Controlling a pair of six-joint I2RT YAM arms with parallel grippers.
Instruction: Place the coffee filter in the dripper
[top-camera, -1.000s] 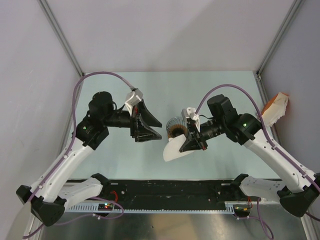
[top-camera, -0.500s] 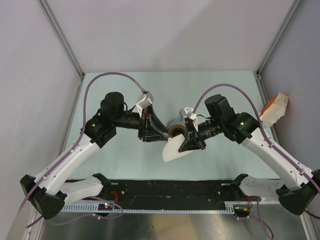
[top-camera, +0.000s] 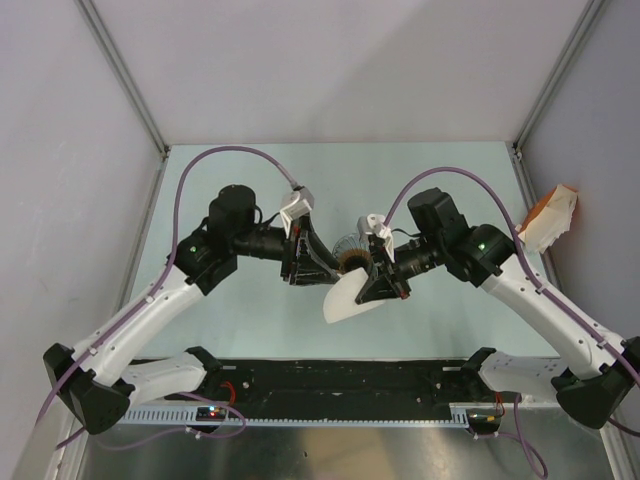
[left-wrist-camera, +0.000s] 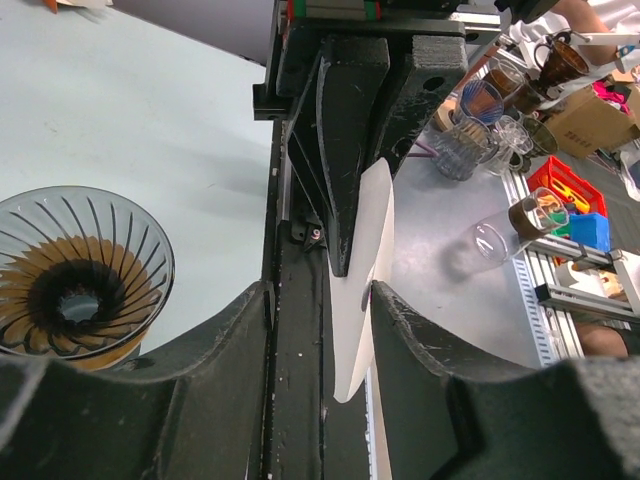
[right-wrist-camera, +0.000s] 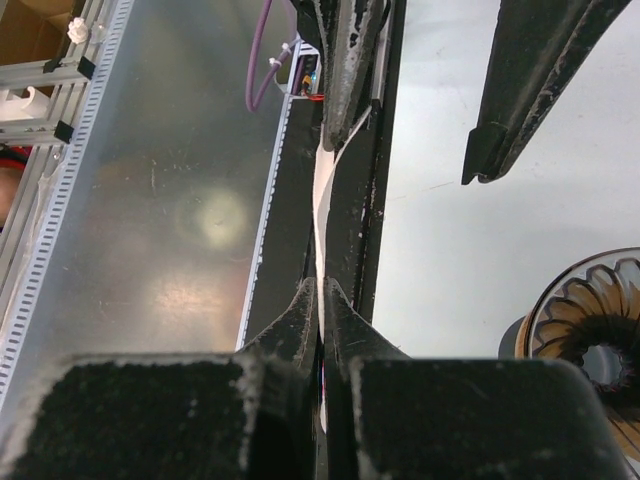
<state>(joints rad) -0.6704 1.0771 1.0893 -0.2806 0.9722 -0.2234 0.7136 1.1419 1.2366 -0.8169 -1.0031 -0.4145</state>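
Note:
The dripper (top-camera: 350, 248) is a clear ribbed cone standing on an orange ring with a dark centre at mid-table. It also shows in the left wrist view (left-wrist-camera: 80, 275) and the right wrist view (right-wrist-camera: 595, 320). My right gripper (top-camera: 378, 288) is shut on the white coffee filter (top-camera: 348, 298) and holds it above the table just in front of the dripper. The right wrist view shows the gripper (right-wrist-camera: 320, 285) pinching the sheet (right-wrist-camera: 320, 195) edge-on. My left gripper (top-camera: 320, 272) is open beside the dripper. In the left wrist view (left-wrist-camera: 320, 292) the filter's free edge (left-wrist-camera: 368, 240) hangs between its fingers, close to the right one.
A black rail (top-camera: 350, 375) runs along the near edge of the table. An orange and white object (top-camera: 552, 215) sits inside, against the right wall. Several glass cups (left-wrist-camera: 470, 135) stand on a bench beyond the table in the left wrist view.
My left arm has swung right, bringing its open gripper up to the filter and dripper. My right gripper has stayed in place, still holding the filter.

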